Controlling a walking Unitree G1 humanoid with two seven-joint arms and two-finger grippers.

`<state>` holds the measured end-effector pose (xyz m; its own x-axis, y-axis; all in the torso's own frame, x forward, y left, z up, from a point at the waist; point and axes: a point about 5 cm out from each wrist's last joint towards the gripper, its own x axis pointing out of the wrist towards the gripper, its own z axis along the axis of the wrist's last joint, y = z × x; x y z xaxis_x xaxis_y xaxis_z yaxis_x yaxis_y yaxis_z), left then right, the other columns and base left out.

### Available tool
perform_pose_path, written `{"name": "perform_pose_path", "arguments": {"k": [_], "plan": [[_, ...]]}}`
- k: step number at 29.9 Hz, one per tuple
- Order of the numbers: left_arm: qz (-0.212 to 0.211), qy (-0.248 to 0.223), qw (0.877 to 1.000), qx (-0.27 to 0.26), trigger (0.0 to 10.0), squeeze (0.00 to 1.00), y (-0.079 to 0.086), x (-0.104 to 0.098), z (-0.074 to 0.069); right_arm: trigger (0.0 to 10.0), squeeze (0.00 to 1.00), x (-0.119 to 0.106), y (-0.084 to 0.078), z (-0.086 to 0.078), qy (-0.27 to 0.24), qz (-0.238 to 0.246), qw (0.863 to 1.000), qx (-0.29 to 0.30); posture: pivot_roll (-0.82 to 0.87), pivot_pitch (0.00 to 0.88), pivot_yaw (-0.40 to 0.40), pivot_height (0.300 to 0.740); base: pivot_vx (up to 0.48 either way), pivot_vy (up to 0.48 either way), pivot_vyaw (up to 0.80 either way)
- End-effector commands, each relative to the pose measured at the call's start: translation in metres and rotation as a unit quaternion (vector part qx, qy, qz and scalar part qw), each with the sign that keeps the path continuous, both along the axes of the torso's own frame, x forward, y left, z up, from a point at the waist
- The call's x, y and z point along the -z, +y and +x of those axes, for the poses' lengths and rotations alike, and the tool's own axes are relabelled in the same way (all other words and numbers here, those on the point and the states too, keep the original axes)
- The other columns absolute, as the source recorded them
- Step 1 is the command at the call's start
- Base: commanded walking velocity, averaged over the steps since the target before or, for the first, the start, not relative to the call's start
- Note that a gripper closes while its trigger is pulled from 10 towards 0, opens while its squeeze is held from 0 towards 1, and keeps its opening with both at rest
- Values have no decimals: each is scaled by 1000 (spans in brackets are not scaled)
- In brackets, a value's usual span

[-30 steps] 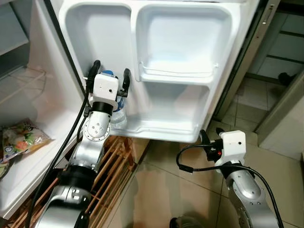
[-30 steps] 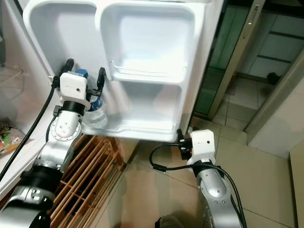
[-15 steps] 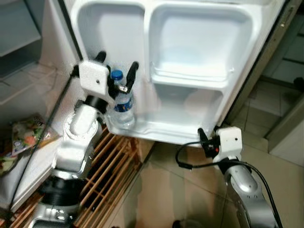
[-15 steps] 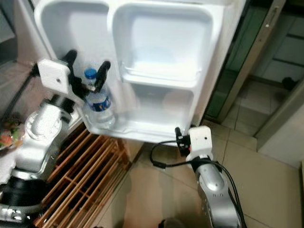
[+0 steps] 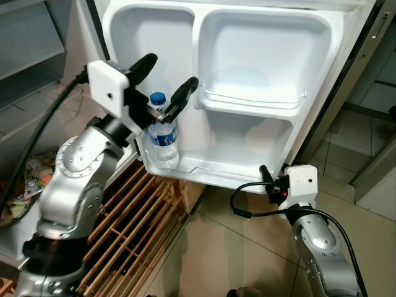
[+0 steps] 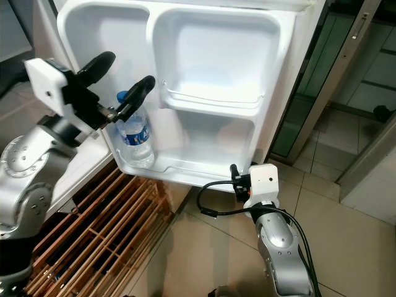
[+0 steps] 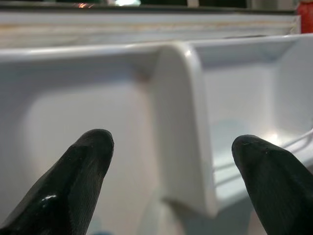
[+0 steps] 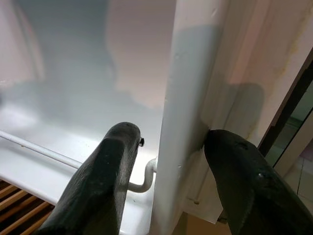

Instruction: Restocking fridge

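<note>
A clear water bottle (image 5: 163, 133) with a blue cap and blue label stands upright at the left end of the fridge door's bottom shelf (image 5: 204, 168). My left gripper (image 5: 172, 71) hovers open just above and in front of the bottle's cap, holding nothing. In the left wrist view its two fingertips (image 7: 88, 161) are spread wide, facing the door's white inner divider. My right gripper (image 8: 171, 142) sits low at the door's outer bottom corner (image 5: 272, 185), its fingers on either side of the door's edge.
A wooden slatted rack (image 5: 136, 223) stands on the tiled floor under the door. A bag of vegetables (image 5: 28, 185) lies on a fridge shelf at the left. The door's upper compartments (image 5: 253, 68) hold nothing. A dark frame (image 5: 346, 74) rises at the right.
My left gripper has drawn back and up from around the bottle, which stays standing in the door shelf. The right gripper keeps its hold. The camera has shifted.
</note>
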<state>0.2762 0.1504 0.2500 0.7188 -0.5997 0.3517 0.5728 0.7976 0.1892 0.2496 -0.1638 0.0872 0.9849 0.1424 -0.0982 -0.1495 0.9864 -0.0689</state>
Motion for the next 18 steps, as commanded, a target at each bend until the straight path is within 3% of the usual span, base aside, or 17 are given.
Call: {"name": "perform_pose_path", "arguments": {"k": [1, 6, 14, 18], "plan": [[2, 4, 1000, 3, 10000, 0, 5, 0, -5, 10000, 0, -1, 2, 2, -6, 6, 1000, -8, -77, 0, 11, 740, 0, 0, 0], [-41, 76, 995, 41, 10000, 0, 5, 21, -19, 10000, 0, -2, 7, 10, -9, 9, 1000, -15, -65, 0, 4, 740, 0, 0, 0], [-44, 141, 985, 93, 10000, 0, 18, 49, -43, 10000, 0, -3, 2, 13, -12, 7, 1000, -13, -67, 0, -5, 740, 0, 0, 0], [-60, 174, 976, 113, 10000, 0, 10, 65, -52, 10000, 0, -2, 1, 13, -12, 4, 1000, -13, -75, 0, -8, 740, 0, -94, 0]]}}
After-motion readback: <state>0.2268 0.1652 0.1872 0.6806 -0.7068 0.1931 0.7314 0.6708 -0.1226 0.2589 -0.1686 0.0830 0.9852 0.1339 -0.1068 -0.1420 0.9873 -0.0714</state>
